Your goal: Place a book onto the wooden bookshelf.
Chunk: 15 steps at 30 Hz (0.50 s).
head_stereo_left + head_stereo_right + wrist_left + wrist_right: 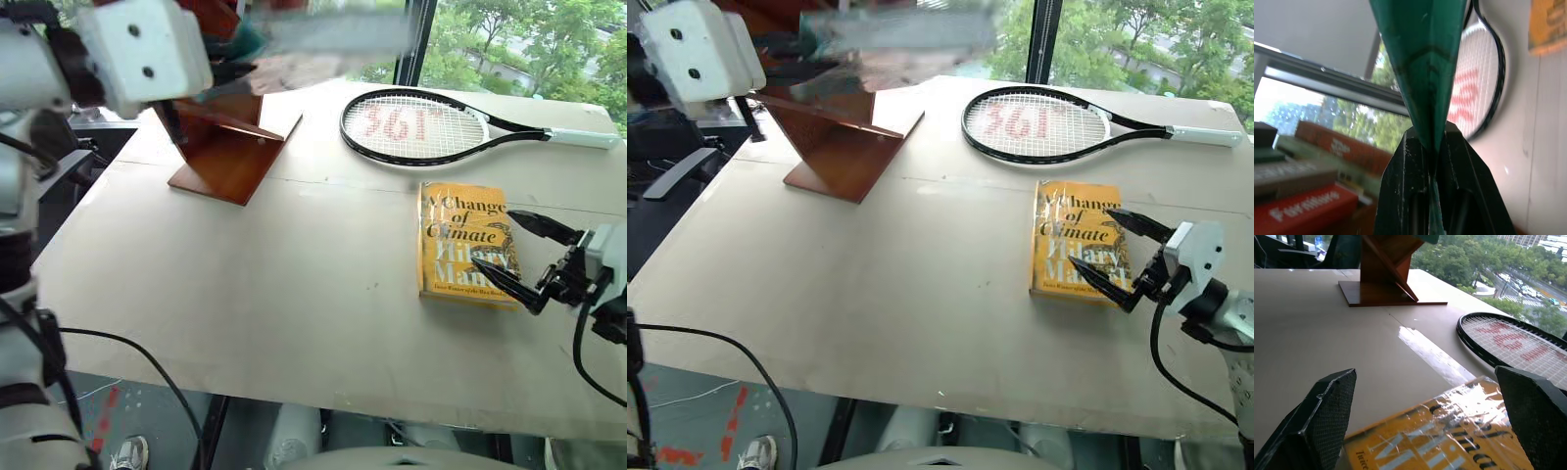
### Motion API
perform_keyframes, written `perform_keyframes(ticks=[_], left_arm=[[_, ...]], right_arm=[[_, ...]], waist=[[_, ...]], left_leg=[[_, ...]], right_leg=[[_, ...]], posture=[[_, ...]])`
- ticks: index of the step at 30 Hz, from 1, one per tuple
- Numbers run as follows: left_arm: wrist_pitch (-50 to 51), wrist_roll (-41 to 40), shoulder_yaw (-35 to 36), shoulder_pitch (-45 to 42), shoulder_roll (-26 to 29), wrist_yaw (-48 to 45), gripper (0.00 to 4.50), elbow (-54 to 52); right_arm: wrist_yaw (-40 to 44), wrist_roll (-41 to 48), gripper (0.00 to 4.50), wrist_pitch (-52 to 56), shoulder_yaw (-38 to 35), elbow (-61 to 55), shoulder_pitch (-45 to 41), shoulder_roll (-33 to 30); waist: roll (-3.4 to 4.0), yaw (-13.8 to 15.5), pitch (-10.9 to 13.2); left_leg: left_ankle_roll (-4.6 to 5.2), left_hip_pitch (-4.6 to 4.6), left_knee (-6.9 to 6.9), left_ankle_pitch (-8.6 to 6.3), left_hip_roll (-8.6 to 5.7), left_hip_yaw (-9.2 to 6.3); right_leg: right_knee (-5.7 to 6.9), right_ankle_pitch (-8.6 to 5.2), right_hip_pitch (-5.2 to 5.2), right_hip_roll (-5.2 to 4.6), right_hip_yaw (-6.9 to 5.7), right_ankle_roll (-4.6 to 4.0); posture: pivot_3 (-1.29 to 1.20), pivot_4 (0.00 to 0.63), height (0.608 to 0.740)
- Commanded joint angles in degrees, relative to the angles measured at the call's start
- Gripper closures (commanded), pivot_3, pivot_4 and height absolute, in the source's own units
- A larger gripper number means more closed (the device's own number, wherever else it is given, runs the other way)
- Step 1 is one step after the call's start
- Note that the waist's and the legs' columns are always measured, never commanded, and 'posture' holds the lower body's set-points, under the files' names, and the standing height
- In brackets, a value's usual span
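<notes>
My left gripper (1432, 139) is shut on the edge of the teal-green book (1420, 49). It holds the book high at the far left, where it shows as a blurred strip (333, 34) above the wooden bookshelf (230, 147). The bookshelf, made of reddish-brown slanted boards on a flat base, stands at the table's far left. My right gripper (509, 257) is open and level at the right, its fingers either side of the near right corner of a yellow book (460, 245) without touching it.
A black tennis racket (416, 127) lies at the far right of the pale table (294, 294), beyond the yellow book. A stack of books (1303, 196) sits on the bookshelf. Windows run along the table's far side.
</notes>
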Motion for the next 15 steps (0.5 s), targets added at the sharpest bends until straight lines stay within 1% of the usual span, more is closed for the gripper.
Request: perform_keyframes(ticks=[1,3,5,8,10,15], left_arm=[[-5.24,3.87,-0.18,-4.92,6.04,-7.26,4.44,7.49],[-9.82,8.86,-2.82,-8.33,8.18,-9.28,4.44,14.01],[-15.50,15.17,-5.88,-11.94,8.78,-8.99,4.44,20.59],[-21.58,21.90,-9.85,-16.90,6.53,-7.92,4.44,30.29],[-25.08,23.58,-11.63,-19.13,4.39,-8.10,4.44,35.32],[-34.98,30.05,-16.36,-26.07,-1.91,-3.94,4.44,50.73]], right_arm=[[0.51,1.12,0.00,-0.20,0.23,-0.93,-1.32,-0.92],[0.63,2.49,0.00,0.23,0.09,-1.59,-2.41,-1.09],[0.10,4.55,0.00,0.82,-0.22,-2.45,-3.73,-0.89],[-0.90,8.74,0.00,2.15,-0.68,-4.73,-5.61,-0.80],[-1.30,10.82,0.00,2.97,-0.94,-6.00,-6.37,-1.16],[-3.34,12.06,0.00,4.37,-0.79,-8.14,-8.76,-2.36]], waist=[[-0.12,0.01,0.08],[-0.11,0.01,0.10],[-0.13,0.08,0.12],[-0.19,0.25,0.13],[-0.19,0.29,0.13],[-0.20,0.09,0.13]], left_leg=[[0.00,-0.01,0.01,0.00,0.03,0.02],[0.00,-0.02,0.04,0.00,0.04,0.04],[0.00,-0.01,0.10,0.00,0.03,0.09],[0.01,0.00,0.13,0.00,0.05,0.14],[0.02,0.04,0.23,0.00,0.08,0.13],[-0.06,0.23,0.49,0.08,0.10,0.14]], right_leg=[[-0.03,0.00,-0.01,0.07,0.01,0.00],[-0.04,0.00,-0.01,0.09,0.04,0.00],[-0.02,0.00,0.00,0.08,0.10,0.01],[0.02,0.01,0.01,0.10,0.10,0.03],[0.21,0.01,0.03,0.08,0.06,0.03],[0.84,-0.04,0.02,0.18,0.10,0.07]], posture=[[0.00,0.150,0.739],[0.00,0.150,0.739],[0.00,0.150,0.739],[0.00,0.150,0.739],[0.00,0.150,0.739],[0.00,0.150,0.739]])
